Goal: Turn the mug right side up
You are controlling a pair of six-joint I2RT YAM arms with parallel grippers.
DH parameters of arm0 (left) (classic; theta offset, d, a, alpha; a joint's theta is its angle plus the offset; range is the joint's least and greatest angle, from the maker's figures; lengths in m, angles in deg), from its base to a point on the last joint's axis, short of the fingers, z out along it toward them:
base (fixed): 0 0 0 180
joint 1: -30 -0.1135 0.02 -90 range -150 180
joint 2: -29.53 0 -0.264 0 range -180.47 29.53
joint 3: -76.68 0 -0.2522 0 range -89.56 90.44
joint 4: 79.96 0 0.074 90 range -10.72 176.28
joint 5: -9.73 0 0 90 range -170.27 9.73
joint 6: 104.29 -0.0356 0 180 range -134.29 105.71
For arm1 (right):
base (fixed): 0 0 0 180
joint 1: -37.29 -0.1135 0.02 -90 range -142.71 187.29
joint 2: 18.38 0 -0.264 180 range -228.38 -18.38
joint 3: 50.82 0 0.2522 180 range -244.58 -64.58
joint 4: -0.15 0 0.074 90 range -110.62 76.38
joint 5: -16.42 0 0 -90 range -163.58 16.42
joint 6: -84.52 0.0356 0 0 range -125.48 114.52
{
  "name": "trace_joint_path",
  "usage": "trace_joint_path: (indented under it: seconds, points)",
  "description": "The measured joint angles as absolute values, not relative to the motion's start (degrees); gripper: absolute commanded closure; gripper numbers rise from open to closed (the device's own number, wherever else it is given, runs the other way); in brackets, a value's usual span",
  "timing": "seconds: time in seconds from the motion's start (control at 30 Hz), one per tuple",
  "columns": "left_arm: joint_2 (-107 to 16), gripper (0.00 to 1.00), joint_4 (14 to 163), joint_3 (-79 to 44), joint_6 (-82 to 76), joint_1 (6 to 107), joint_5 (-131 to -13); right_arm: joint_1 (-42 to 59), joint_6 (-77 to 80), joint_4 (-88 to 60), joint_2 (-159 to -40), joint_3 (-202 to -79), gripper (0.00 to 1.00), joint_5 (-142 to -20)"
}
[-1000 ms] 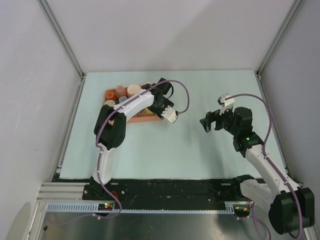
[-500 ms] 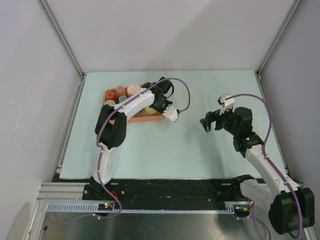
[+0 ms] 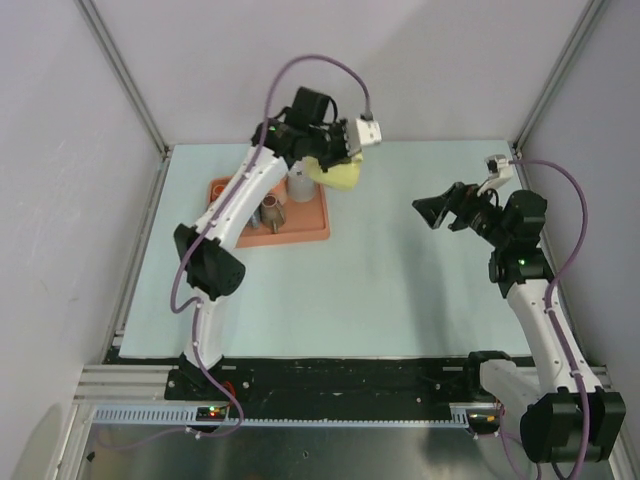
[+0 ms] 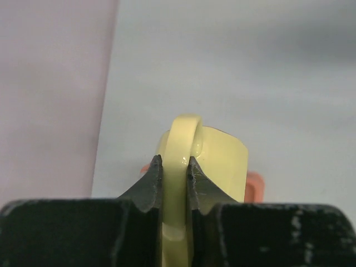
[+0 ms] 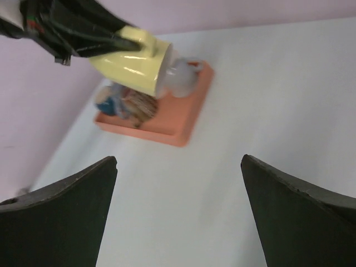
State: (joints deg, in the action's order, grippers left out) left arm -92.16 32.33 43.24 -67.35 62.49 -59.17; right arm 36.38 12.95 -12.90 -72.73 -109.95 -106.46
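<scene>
- The left arm reaches up and away from its base, its elbow high over the near left of the table (image 3: 400,290) and its wrist bent over the far right corner of the orange tray (image 3: 305,232).
- The left gripper (image 3: 330,156) is clamped on the handle (image 4: 181,146) of the yellow mug (image 3: 340,176). In the left wrist view its two black fingers (image 4: 149,182) press on either side of the loop, with only the handle's width between them.
- The right arm leans in from the right side, forearm upright, wrist turned toward the tray.
- The right gripper (image 3: 440,206) hangs above the table with its jaws spread wide and nothing between them. Its fingers (image 5: 61,211) frame the tray in the right wrist view.
- The mug is held in the air above the tray's far right corner, touching neither tray nor table.
- It is pale glossy yellow, a plain cylinder, tilted well off upright with the handle uppermost in the grip.
- Which end is its mouth cannot be told for certain.
- Beneath it in the tray stand a grey cup (image 5: 181,78) and several brown and pink cups (image 3: 270,212).
</scene>
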Motion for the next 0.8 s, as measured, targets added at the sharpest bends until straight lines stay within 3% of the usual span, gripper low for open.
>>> trace_joint_path:
  seconds: [0.27,0.67,0.73,0.8]
  points:
    - [-84.22,1.00,36.09,50.54,-37.88,60.67,-51.02,28.19,29.02,-2.87,-79.09,-116.64,0.00,-114.18]
    - [-80.07,1.00,37.36,50.58,-23.72,61.15,-42.05,18.66,36.56,7.88,-88.55,-127.61,0.24,-116.10]
    - [-79.83,1.00,37.44,50.10,-23.13,61.28,-41.05,17.45,37.19,8.10,-90.13,-128.09,0.41,-116.23]
    - [-79.39,1.00,37.49,49.40,-22.78,61.37,-40.46,16.60,37.70,8.30,-91.24,-128.40,0.69,-116.67]
